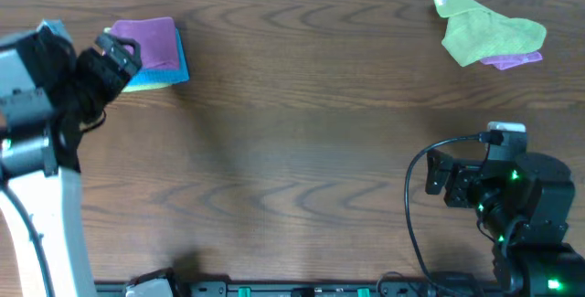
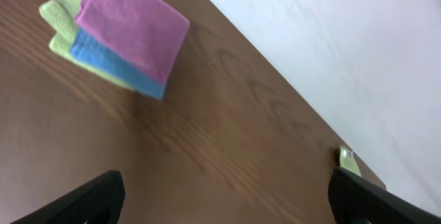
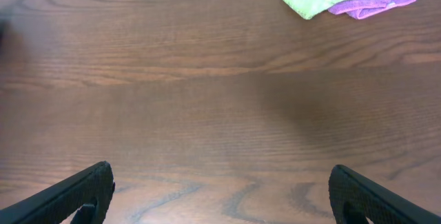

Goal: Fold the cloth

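Just beyond the left tool (image 1: pixel 117 52) lies the folded cloth (image 1: pixel 151 41).

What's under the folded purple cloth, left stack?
Under the purple cloth: a blue cloth, then a lime-green cloth lowest. Only their edges show; the rest is covered.

Soft, matt, fuzzy purple cloth (image 2: pixel 134 27) ahead of the left gripper (image 2: pixel 224 186), stacked on blue cloth (image 2: pixel 103 58) and lime-green cloth (image 2: pixel 58 10) of like nap. Smooth, faintly sheeny wood-grain table (image 2: pixel 227 127). Matt black, plastic-looking fingers (image 2: pixel 89 200).
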`<state>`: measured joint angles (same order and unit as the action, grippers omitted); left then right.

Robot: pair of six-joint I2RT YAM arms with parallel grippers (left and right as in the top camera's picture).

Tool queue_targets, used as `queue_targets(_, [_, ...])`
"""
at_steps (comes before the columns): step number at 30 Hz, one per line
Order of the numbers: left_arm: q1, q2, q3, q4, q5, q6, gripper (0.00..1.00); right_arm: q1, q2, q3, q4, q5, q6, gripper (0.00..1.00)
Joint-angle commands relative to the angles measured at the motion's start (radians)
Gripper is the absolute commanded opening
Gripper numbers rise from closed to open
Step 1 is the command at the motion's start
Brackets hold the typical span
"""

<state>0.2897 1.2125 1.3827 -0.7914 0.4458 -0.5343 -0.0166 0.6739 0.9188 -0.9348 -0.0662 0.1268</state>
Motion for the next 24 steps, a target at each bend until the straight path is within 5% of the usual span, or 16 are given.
queue_targets(1, [-0.002,-0.047,0.017,-0.050,0.026,0.023,0.95,-0.006,-0.002,-0.006,-0.001,0.010,0.018,0.99])
queue_targets(13, [-0.066,-0.130,0.003,-0.285,-0.071,0.292,0.95,-0.006,-0.002,-0.006,-0.001,0.010,0.018,0.99])
queue_targets(24, [-0.128,-0.551,-0.463,-0.011,-0.168,0.489,0.95,-0.006,-0.002,-0.006,-0.001,0.010,0.018,0.99])
